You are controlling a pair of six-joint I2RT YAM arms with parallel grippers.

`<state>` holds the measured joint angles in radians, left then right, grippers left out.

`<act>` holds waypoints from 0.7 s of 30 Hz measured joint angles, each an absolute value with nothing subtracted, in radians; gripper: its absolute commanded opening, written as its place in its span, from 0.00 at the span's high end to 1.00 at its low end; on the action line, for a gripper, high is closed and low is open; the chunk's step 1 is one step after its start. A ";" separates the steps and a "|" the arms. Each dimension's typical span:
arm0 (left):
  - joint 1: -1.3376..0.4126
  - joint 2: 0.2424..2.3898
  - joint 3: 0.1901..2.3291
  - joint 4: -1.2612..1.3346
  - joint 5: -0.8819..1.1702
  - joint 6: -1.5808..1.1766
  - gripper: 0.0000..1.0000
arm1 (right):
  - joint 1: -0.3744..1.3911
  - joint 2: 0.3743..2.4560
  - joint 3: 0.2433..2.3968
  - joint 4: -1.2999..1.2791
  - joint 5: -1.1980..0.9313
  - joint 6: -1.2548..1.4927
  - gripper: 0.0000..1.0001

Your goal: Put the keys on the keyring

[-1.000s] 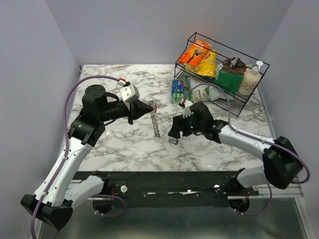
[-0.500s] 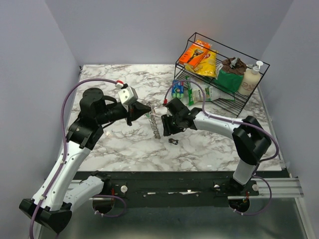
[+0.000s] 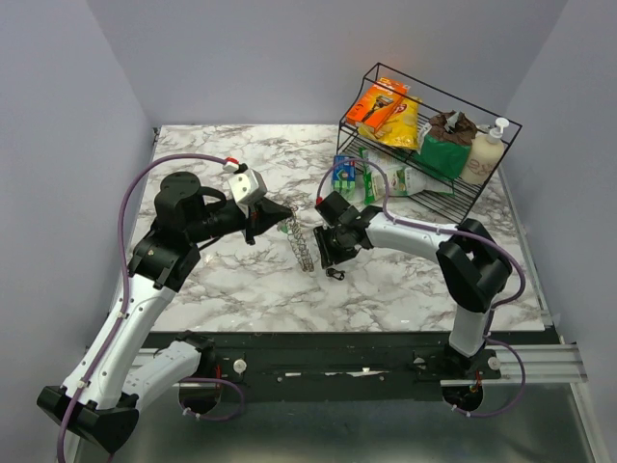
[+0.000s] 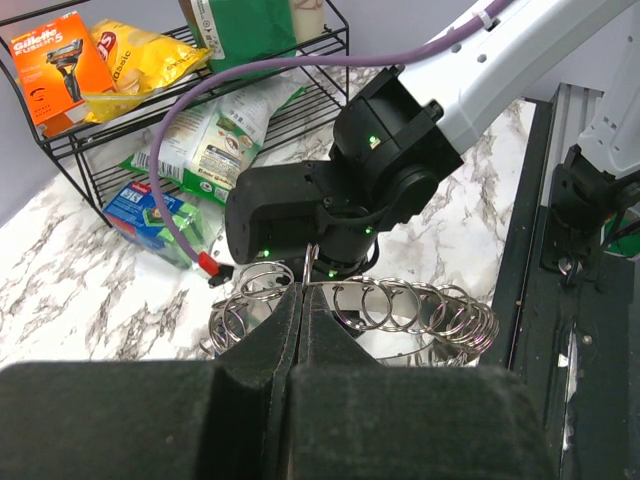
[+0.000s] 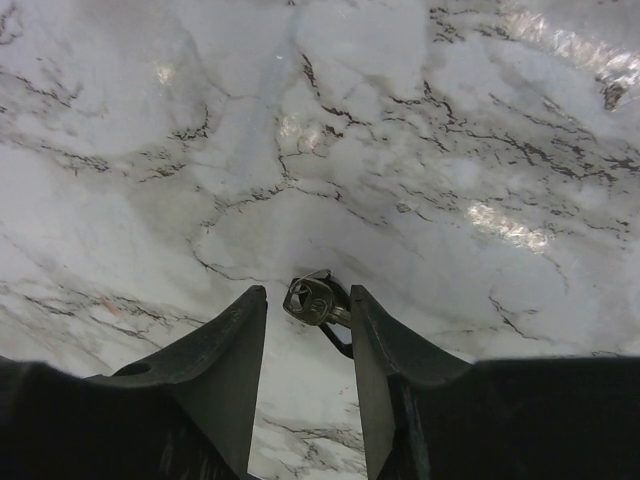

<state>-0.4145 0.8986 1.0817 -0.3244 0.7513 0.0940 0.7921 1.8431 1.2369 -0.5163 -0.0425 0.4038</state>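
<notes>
My left gripper [image 3: 286,218] is shut on the keyring [image 3: 300,244], a thin silver wire loop strung with several small silver rings, and holds it above the table. In the left wrist view the closed fingertips [image 4: 302,292] pinch the wire and the rings [image 4: 405,305] fan out to the right. My right gripper [image 3: 329,253] is open, just right of the keyring. In the right wrist view its fingers [image 5: 236,340] straddle a small silver key [image 5: 313,300] that lies on the marble with a dark piece under it. That key also shows in the top view [image 3: 335,274].
A black wire rack [image 3: 436,145] stands at the back right with a razor pack, a snack bag, a green pouch and a soap bottle. A blue-green packet [image 3: 344,176] lies in front of it. The marble table [image 3: 241,289] ends at a black front rail.
My right arm has swung left and its gripper now sits close beside the keyring, over the key. My left gripper has stayed shut on the keyring, nearly still.
</notes>
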 measured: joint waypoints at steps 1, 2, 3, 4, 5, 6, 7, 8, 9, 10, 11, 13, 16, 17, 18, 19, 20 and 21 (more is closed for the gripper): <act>-0.414 0.899 1.082 -0.325 0.751 0.094 1.00 | 0.794 1.851 1.237 -0.519 -0.043 0.405 0.53; -0.414 0.899 1.082 -0.324 0.751 0.094 1.00 | 0.798 1.859 1.237 -0.520 -0.043 0.405 0.55; -0.414 0.899 1.082 -0.324 0.751 0.094 1.00 | 0.799 1.865 1.237 -0.521 -0.043 0.405 0.56; -0.414 0.899 1.082 -0.325 0.751 0.094 1.00 | 0.799 1.870 1.237 -0.522 -0.044 0.405 0.56; -0.414 0.900 1.082 -0.325 0.751 0.094 1.00 | 0.799 1.874 1.237 -0.522 -0.045 0.405 0.59; -0.414 0.900 1.082 -0.325 0.751 0.094 1.00 | 0.800 1.878 1.237 -0.522 -0.047 0.405 0.59; -0.414 0.900 1.082 -0.325 0.751 0.094 1.00 | 0.800 1.881 1.237 -0.522 -0.049 0.405 0.64; -0.414 0.900 1.082 -0.326 0.751 0.094 1.00 | 0.800 1.884 1.237 -0.522 -0.051 0.405 0.67; -0.414 0.900 1.082 -0.328 0.751 0.094 1.00 | 0.800 1.886 1.238 -0.522 -0.053 0.405 0.69; -0.414 0.900 1.082 -0.331 0.751 0.094 1.00 | 0.800 1.887 1.238 -0.522 -0.055 0.405 0.76; -0.414 0.900 1.082 -0.335 0.751 0.094 1.00 | 0.800 1.887 1.238 -0.522 -0.056 0.406 0.79; -0.414 0.900 1.082 -0.340 0.750 0.094 1.00 | 0.799 1.887 1.239 -0.522 -0.058 0.407 0.90; -0.414 0.900 1.082 -0.340 0.748 0.097 1.00 | 0.800 1.887 1.242 -0.522 -0.059 0.406 0.99; -0.414 0.900 1.082 -0.340 0.747 0.097 1.00 | 0.799 1.885 1.245 -0.522 -0.060 0.406 0.99; -0.414 0.900 1.082 -0.340 0.745 0.097 1.00 | 0.799 1.884 1.247 -0.521 -0.060 0.406 0.99; -0.414 0.900 1.082 -0.340 0.744 0.098 1.00 | 0.800 1.883 1.248 -0.519 -0.060 0.403 0.99; -0.414 0.900 1.082 -0.340 0.744 0.098 1.00 | 0.800 1.883 1.248 -0.518 -0.060 0.402 0.99; -0.414 0.900 1.082 -0.340 0.743 0.099 1.00 | 0.800 1.883 1.248 -0.519 -0.060 0.400 0.99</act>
